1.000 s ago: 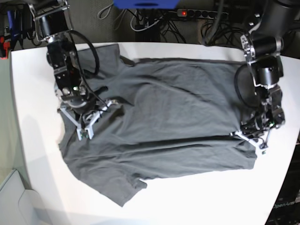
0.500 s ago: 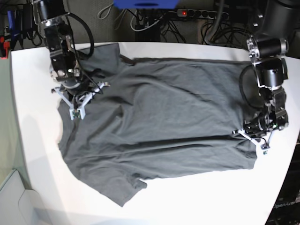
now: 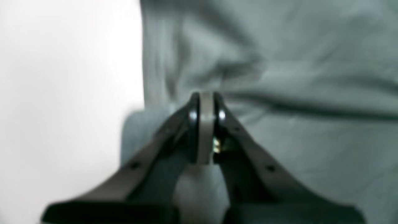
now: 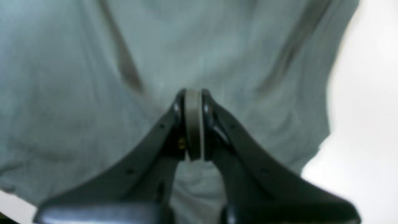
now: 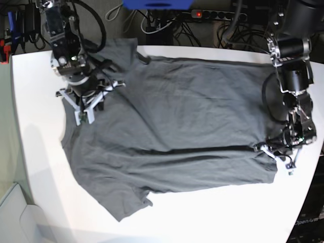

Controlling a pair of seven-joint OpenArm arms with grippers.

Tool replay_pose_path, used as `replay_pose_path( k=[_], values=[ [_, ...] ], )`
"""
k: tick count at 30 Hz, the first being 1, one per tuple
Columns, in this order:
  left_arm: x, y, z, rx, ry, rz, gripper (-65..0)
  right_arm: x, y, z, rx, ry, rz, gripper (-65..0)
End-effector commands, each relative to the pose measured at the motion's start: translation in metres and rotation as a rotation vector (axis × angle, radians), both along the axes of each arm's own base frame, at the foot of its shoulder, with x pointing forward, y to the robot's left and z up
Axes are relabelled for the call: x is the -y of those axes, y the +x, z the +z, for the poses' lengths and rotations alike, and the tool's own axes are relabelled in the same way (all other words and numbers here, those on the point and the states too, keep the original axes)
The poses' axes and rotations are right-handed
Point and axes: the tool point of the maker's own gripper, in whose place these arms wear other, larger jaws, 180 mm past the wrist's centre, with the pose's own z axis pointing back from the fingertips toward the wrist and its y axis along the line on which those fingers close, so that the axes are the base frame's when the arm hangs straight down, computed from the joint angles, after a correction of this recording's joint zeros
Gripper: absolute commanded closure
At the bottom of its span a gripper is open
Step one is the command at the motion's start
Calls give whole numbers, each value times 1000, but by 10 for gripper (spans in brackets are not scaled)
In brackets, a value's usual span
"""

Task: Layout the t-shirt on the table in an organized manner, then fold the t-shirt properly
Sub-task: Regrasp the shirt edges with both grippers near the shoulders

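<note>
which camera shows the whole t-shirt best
The base view: the entire t-shirt lies spread on the white table, sleeves and hem visible. Both wrist views show blurred close-up patches of grey cloth.

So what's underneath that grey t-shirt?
The white table, showing bare all around the t-shirt. Whatever lies beneath the cloth itself is covered, so anything under it cannot be seen.

t-shirt (image 5: 177,121): plain dk charcoal grey, no print | table (image 5: 40,121): matte white
</note>
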Motion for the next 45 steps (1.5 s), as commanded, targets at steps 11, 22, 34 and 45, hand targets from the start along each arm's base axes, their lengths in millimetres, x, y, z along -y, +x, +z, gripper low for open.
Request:
replay_pose_path(
  k=[11, 22, 34, 45],
  values=[
    [14, 57, 45, 216, -45, 19, -4, 8, 29, 14, 56, -19, -13, 0],
    [11, 78, 5, 215, -118, 107, -4, 13, 23, 8, 38, -33, -12, 0],
    [-11, 69, -2, 225, -30, 97, -5, 38, 32, 18, 67, -36, -85, 0],
    [-11, 68, -3, 220, -32, 99, -5, 41, 1, -67, -162, -46, -115, 0]
  ],
)
